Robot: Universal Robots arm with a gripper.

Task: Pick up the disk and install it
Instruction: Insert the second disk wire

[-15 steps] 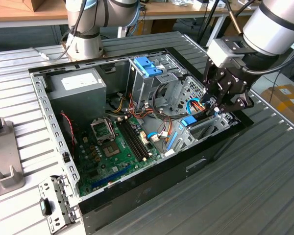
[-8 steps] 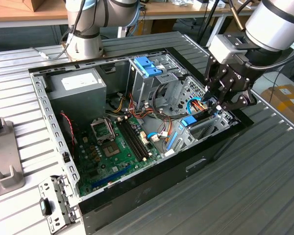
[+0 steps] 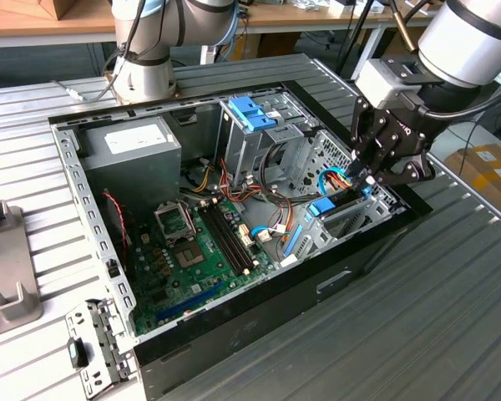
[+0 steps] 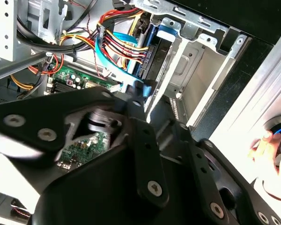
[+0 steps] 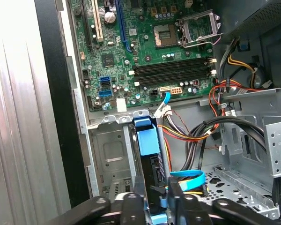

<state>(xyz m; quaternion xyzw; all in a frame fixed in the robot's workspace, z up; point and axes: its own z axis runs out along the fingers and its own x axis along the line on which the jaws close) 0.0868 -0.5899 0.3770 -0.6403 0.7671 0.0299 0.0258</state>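
Note:
The disk [image 3: 324, 207] stands on edge in the low metal bay [image 3: 351, 219] at the exterior view's right end of the open computer case [image 3: 259, 292]. Its blue end tab points toward the motherboard. In the first wrist view the disk [image 5: 146, 140] shows a blue rail along its upper edge and a dark body below. My gripper [image 3: 363, 182] reaches down from above the bay's outer end. Its black fingers [image 5: 131, 206] flank the disk's dark body, and the gripper [image 5: 154, 204] is closing on it. In the second wrist view the gripper [image 4: 138, 91] sits by the disk's blue edge [image 4: 168, 29].
A tall metal cage with a blue latch [image 3: 250, 113] rises beside the bay. Bundled cables [image 3: 338, 178] and a thin blue cable [image 5: 187, 176] crowd its inner side. The motherboard [image 3: 200, 251] and power supply [image 3: 129, 146] fill the case. A hand [image 4: 267, 145] rests outside the case.

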